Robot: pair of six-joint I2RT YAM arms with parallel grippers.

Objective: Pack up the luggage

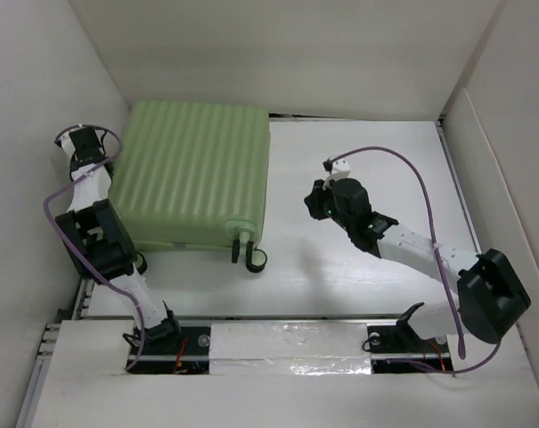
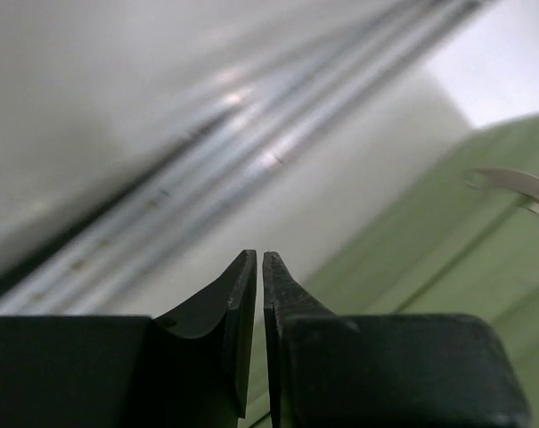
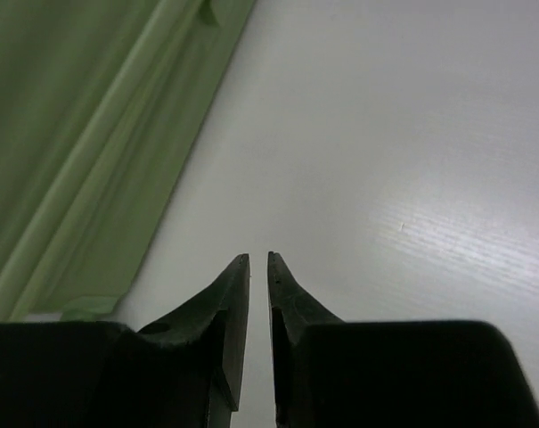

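Note:
The luggage (image 1: 193, 174) is a pale green ribbed hard-shell suitcase lying closed and flat at the back left of the table, black wheels (image 1: 249, 256) toward me. My left gripper (image 1: 80, 143) hangs beside its far left corner, jaws shut and empty; in the left wrist view (image 2: 259, 259) the green shell (image 2: 447, 241) lies to the right with a metal zipper pull (image 2: 518, 187). My right gripper (image 1: 315, 203) hovers over the table right of the suitcase, jaws shut and empty; the right wrist view (image 3: 258, 259) shows the suitcase's edge (image 3: 82, 152) at the left.
White walls (image 1: 64, 80) enclose the table on the left, back and right. A metal rail (image 2: 216, 160) runs along the wall beside the left gripper. White tabletop (image 1: 367, 152) lies right of the suitcase.

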